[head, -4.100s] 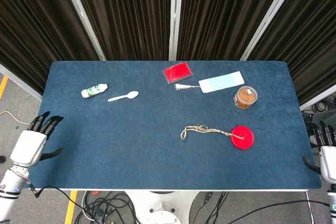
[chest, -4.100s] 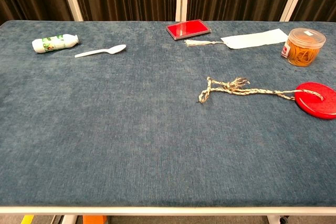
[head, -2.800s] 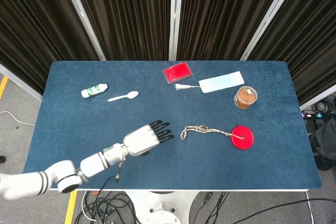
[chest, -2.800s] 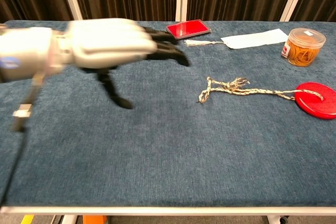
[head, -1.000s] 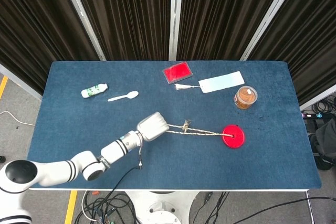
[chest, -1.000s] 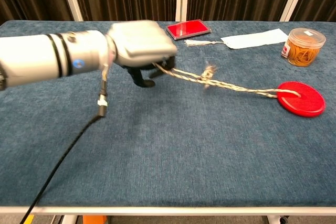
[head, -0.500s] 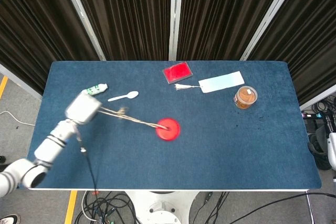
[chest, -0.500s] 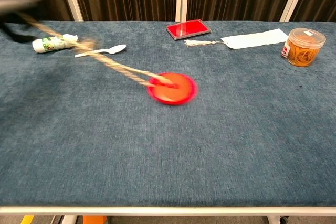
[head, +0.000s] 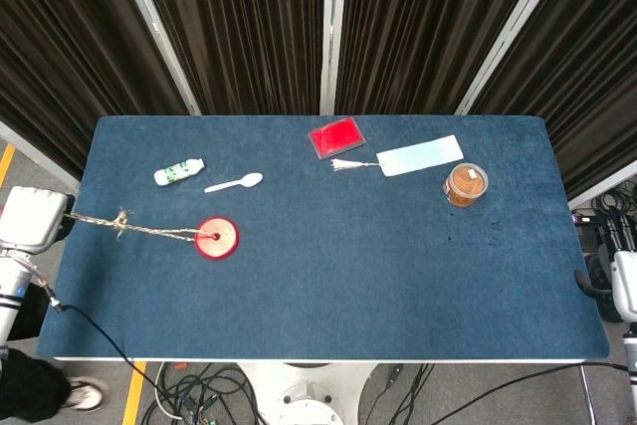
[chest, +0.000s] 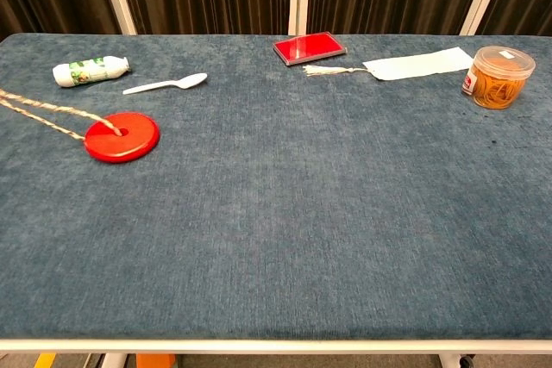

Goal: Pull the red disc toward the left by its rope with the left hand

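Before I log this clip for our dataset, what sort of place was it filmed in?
Probably a robot lab or data-collection booth, not a home: a blue felt table hemmed in by dark curtains on metal posts, loose cables on the floor beneath, and small unrelated props such as a red disc on a rope.

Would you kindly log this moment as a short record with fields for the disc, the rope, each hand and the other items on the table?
disc: flat red disc lying on the left part of the blue cloth table, below the white plastic spoon
rope: braided twine rope stretched taut from the disc's centre out past the table's left edge
left hand: off the left edge, holding the rope's end
right hand: beside the right edge, fingers unclear
other items: small white bottle, red flat box, pale paper tag, clear round tub
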{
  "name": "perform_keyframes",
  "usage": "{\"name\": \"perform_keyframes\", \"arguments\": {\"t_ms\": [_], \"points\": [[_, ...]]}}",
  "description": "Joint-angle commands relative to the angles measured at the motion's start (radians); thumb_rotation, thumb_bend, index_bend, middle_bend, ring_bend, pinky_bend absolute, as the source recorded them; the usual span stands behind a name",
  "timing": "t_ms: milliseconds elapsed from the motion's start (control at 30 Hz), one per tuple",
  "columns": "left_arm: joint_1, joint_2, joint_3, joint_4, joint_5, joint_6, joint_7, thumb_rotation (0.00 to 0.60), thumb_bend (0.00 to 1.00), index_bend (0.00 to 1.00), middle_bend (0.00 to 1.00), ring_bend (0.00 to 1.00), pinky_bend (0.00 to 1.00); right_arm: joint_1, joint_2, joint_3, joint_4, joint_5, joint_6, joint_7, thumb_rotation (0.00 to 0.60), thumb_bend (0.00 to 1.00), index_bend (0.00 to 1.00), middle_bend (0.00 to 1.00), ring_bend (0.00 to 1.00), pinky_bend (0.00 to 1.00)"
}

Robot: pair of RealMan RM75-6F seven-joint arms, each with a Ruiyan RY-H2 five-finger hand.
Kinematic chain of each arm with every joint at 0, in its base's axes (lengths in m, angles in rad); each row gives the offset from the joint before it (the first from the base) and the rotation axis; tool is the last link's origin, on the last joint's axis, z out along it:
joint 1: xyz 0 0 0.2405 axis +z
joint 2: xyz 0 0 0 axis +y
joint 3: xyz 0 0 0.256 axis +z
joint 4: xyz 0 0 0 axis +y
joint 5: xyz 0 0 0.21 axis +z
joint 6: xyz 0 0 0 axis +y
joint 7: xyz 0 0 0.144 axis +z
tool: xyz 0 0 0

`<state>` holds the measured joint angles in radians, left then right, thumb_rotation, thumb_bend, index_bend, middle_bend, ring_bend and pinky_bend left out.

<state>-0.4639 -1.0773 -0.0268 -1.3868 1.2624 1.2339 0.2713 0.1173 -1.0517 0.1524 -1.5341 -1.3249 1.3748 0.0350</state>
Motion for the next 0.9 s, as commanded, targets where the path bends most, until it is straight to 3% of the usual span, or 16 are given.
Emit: {"name": "perform_keyframes", "arguments": {"t_ms": [33,300,433,600,633,700,767,800,900], "points": [[0.011,0.032,-0.006,-0.003,-0.016,-0.017,0.012,0.6,0.31,0.79,0.93,0.75,0.9,-0.001,0.0,-0.001,0.005,0.006,-0.006,0.006,0.6,0.18,0.0,0.0,0.0,0.0],[0.018,0.01,-0.032,-0.041,0.076,0.03,-0.113,0.6,0.31,0.79,0.93,0.75,0.89,0.008,-0.017,-0.011,0.014,-0.001,-0.024,0.006,0.6,0.18,0.0,0.0,0.0,0.0],[0.0,-0.056,-0.054,-0.07,0.182,0.096,-0.212,0.6,0.31,0.79,0.93,0.75,0.9,0.012,-0.018,-0.011,0.011,-0.002,-0.026,0.003,0.6,0.18,0.0,0.0,0.0,0.0],[-0.062,-0.172,-0.088,-0.061,0.219,0.07,-0.244,0.6,0.29,0.76,0.89,0.72,0.87,0.014,-0.015,-0.011,0.006,-0.002,-0.031,0.006,0.6,0.18,0.0,0.0,0.0,0.0],[-0.071,-0.181,-0.081,-0.059,0.216,0.041,-0.252,0.6,0.28,0.72,0.85,0.68,0.84,0.014,-0.015,-0.012,0.006,-0.002,-0.031,0.007,0.6,0.18,0.0,0.0,0.0,0.0],[-0.102,-0.155,-0.046,-0.081,0.196,-0.092,-0.257,0.6,0.2,0.48,0.58,0.47,0.65,0.014,-0.015,-0.013,0.007,-0.001,-0.033,0.01,0.6,0.18,0.0,0.0,0.0,0.0],[-0.133,-0.102,-0.026,-0.131,0.156,-0.212,-0.227,0.6,0.11,0.14,0.18,0.13,0.32,0.015,-0.015,-0.014,0.01,0.0,-0.038,0.013,0.6,0.18,0.0,0.0,0.0,0.0],[-0.139,-0.087,-0.025,-0.15,0.144,-0.234,-0.21,0.6,0.09,0.07,0.07,0.04,0.21,0.015,-0.015,-0.015,0.011,0.001,-0.04,0.014,0.6,0.18,0.0,0.0,0.0,0.0],[-0.146,-0.059,-0.034,-0.2,0.105,-0.263,-0.189,0.6,0.07,0.05,0.04,0.0,0.14,0.017,-0.018,-0.015,0.019,0.003,-0.044,0.018,0.6,0.18,0.0,0.0,0.0,0.0]]}}
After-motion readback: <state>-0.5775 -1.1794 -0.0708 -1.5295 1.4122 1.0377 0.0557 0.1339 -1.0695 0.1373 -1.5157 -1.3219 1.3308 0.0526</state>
